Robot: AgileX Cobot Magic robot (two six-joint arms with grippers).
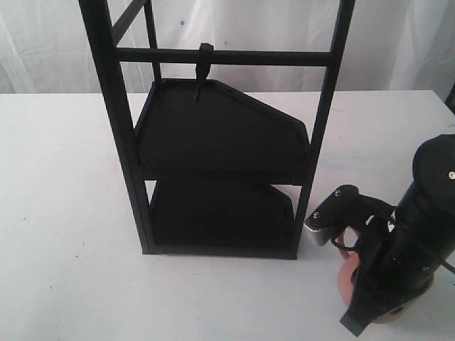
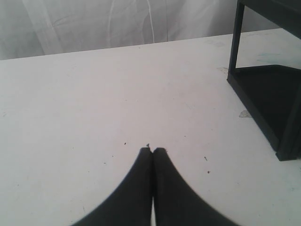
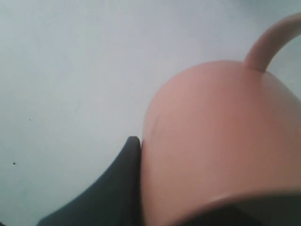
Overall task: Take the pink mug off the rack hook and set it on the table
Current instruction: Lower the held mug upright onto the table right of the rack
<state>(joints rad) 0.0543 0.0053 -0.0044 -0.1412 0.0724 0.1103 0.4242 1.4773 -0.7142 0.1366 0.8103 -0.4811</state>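
Exterior view, my right gripper point(image 1: 373, 284) grasps the pink mug point(image 1: 345, 279), four o'clock from the rack point(image 1: 213, 135), my left gripper point(image 2: 152, 151) clenched.

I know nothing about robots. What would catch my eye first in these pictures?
First, the tall black rack standing in the middle of the white table, with the small hook on its top bar bare. Next, the pink mug, low at the lower right of the exterior view and half hidden under the bulky right arm. The right wrist view shows a black finger pressed against its side.
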